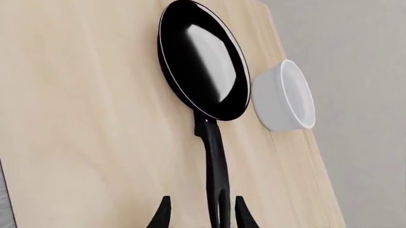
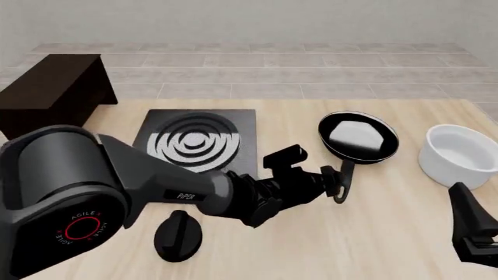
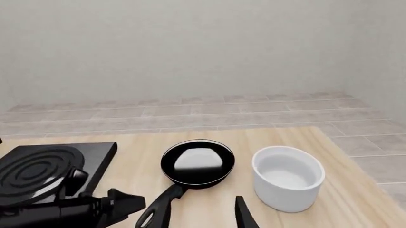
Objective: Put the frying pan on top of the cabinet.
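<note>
- One glossy black frying pan (image 2: pixel 358 136) lies on the pale wooden table (image 2: pixel 404 233), beside a white bowl (image 2: pixel 459 154).
- Left gripper (image 1: pixel 201 213): fingers spread, straddling the pan's handle loop, not visibly clamping.
- Right gripper (image 2: pixel 473 230): opening cannot be judged.
- Dark brown cabinet (image 2: pixel 51 87): far left.

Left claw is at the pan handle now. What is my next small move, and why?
Probably close the left claw on the handle. In the left wrist view its open fingertips sit either side of the loop end of the glossy black frying pan, apparently not yet gripping. The pan rests on the pale wooden table, far from the dark brown cabinet.
</note>
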### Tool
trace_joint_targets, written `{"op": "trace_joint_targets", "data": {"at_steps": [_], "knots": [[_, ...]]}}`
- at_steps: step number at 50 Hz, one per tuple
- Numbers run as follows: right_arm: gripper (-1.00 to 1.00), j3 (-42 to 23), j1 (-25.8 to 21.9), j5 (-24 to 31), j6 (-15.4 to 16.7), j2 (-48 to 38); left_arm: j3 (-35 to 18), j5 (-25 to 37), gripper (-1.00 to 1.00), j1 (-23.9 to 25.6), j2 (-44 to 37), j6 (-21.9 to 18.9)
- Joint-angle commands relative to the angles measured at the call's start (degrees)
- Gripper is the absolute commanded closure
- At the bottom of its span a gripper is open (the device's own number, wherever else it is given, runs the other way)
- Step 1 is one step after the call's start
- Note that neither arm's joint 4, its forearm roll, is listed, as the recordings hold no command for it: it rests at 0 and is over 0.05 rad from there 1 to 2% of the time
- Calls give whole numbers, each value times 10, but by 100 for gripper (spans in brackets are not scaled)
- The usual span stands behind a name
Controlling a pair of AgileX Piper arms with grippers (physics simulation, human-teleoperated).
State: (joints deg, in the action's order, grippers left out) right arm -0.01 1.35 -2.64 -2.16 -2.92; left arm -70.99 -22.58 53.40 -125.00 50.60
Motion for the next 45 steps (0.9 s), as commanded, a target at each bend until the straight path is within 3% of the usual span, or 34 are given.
{"op": "trace_joint_targets", "data": {"at_steps": [1, 45], "knots": [[-100, 0, 2, 0, -2, 1, -15, -1, -100, 9, -17, 6], [-100, 0, 5, -23, -11, -24, -65, 5, -100, 25, -70, 17]]}}
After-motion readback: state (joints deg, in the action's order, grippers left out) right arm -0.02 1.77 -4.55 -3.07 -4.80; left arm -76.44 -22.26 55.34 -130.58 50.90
